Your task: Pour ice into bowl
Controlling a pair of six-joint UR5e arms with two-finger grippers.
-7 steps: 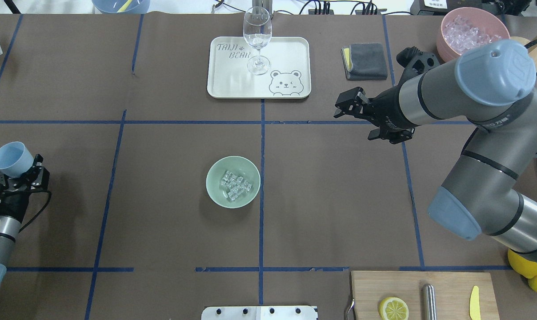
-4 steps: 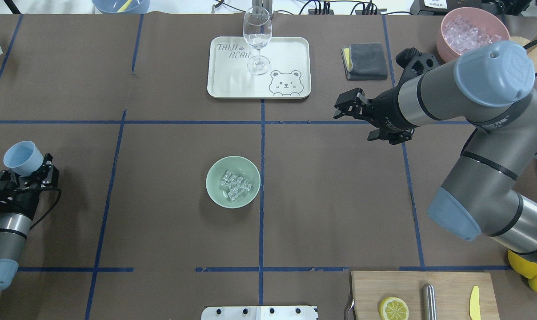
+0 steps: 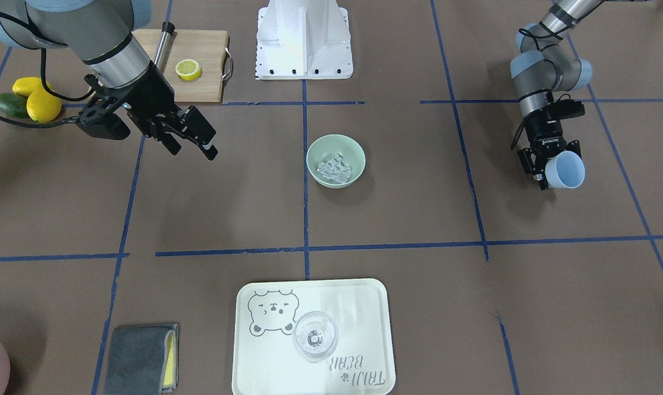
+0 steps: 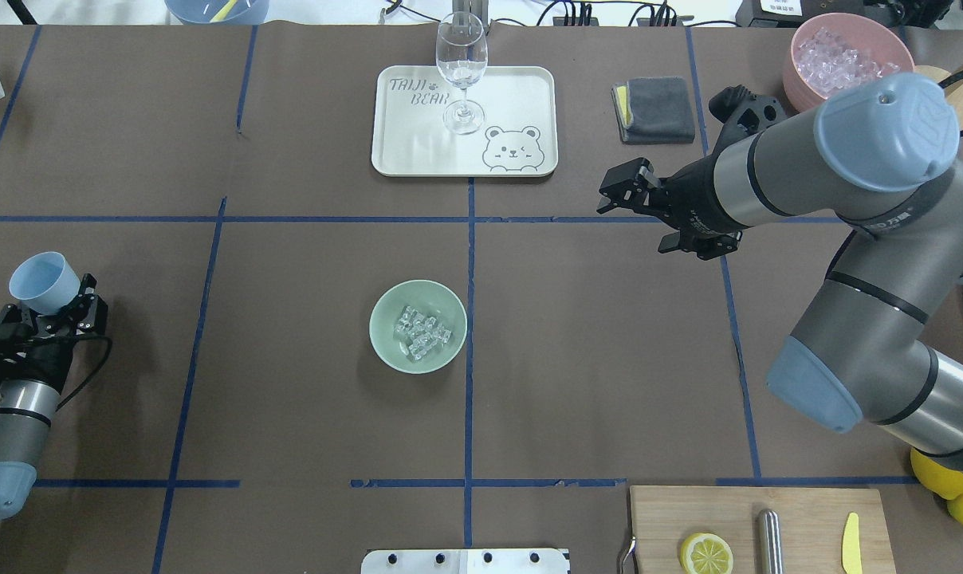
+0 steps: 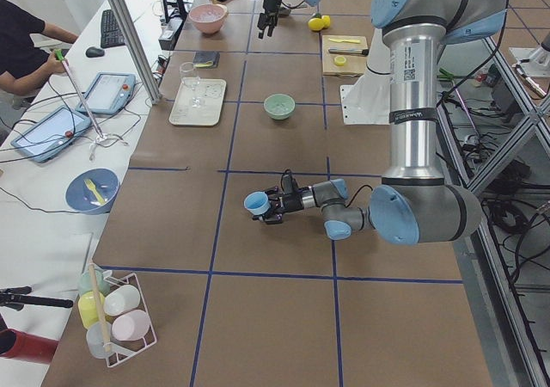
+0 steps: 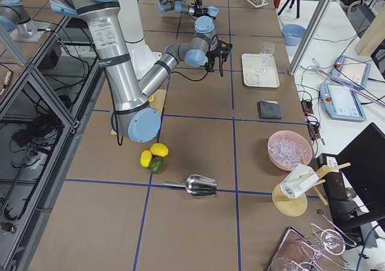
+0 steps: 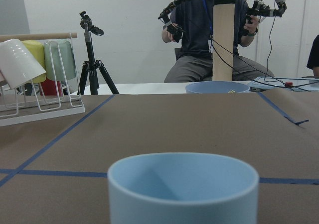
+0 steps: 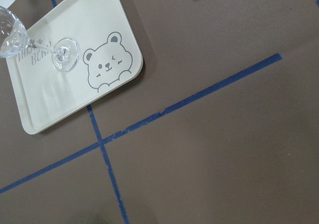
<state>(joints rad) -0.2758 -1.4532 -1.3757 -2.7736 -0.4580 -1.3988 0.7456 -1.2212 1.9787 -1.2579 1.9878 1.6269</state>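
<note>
Inside the mint-green bowl (image 4: 418, 326), on its floor, lies the ice (image 4: 423, 330) in a loose heap. Bowl upright. No cubes show on the tabletop (image 4: 609, 359) around the bowl, so I judge the pour itself done.

Left jaws are clenched on the light blue cup (image 4: 43, 281), well off to the bowl's left and apart from it. From the front view the cup's inside reads empty. Its bottom is partly hidden, so I hold that loosely.

Right jaws hang released with nothing between them, well off to the bowl's right and somewhat beyond it.

Left to do, as I read it: perhaps only setting the cup down and letting go, if that counts toward the task.

Counts:
- Bowl: one.
- Ice in the bowl: one heap, roughly a dozen cubes, too small to count surely.
- Blue cup: one.
- Wine glass (image 4: 461, 68): one, standing on the one tray (image 4: 418, 135) beyond the bowl.
- Pink container (image 4: 794, 80): one, holding more ice, far right of the bowl and beyond it.
</note>
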